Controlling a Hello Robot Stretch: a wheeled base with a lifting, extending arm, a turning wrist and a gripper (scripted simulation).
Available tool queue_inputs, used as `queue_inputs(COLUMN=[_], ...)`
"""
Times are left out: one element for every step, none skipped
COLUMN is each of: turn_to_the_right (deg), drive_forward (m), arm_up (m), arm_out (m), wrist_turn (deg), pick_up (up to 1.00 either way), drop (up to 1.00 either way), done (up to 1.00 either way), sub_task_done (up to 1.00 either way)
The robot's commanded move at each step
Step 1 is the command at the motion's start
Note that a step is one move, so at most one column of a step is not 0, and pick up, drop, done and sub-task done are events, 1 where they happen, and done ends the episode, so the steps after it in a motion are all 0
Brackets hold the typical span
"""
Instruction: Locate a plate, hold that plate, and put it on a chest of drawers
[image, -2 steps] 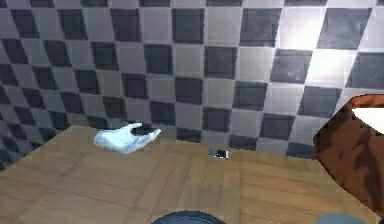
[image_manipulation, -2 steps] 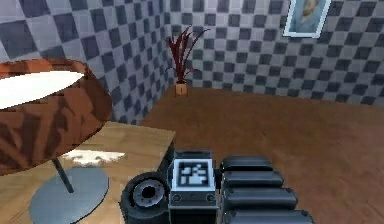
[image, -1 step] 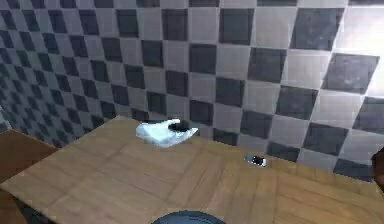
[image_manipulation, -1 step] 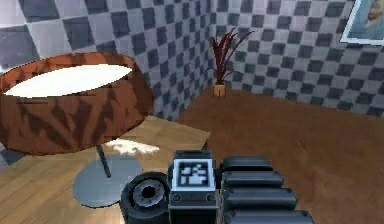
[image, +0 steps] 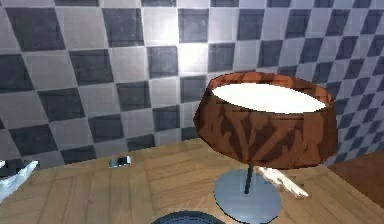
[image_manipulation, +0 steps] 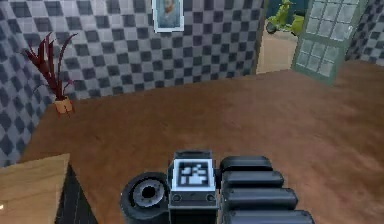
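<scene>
A big lamp (image: 265, 120) with a brown shade and a grey foot stands on a wooden table (image: 90, 195), in front of a wall (image: 90, 70) of grey squares. A small dark flat thing (image: 120, 161) lies at the back of the table.

At the very bottom of the forward view, just left of the lamp's foot, a dark round rim (image: 185, 217) peeks up. It is part of my own body, not the plate.

In the arm side view, the gripper (image_manipulation: 148, 196) is a dark round lump at the bottom, just left of a white square (image_manipulation: 195, 173) on the arm (image_manipulation: 255, 190). A corner of the table sits near it on the left. I can't make out its fingers, so I cannot tell how the jaws stand or if they hold anything.

Past the brown floor (image_manipulation: 200, 120), a red plant (image_manipulation: 52, 65) stands in a pot by the wall.
</scene>
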Motion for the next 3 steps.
queue_inputs(turn_to_the_right=[6.0,-36.0,24.0], drive_forward=[0.0,0.0,0.0], arm_up=[0.0,0.0,0.0], arm_out=[0.0,0.0,0.0], wrist_turn=[0.0,0.0,0.0], pick_up=[0.0,0.0,0.0], drop=[0.0,0.0,0.0], done=[0.0,0.0,0.0], sub_task_done=[0.0,0.0,0.0])
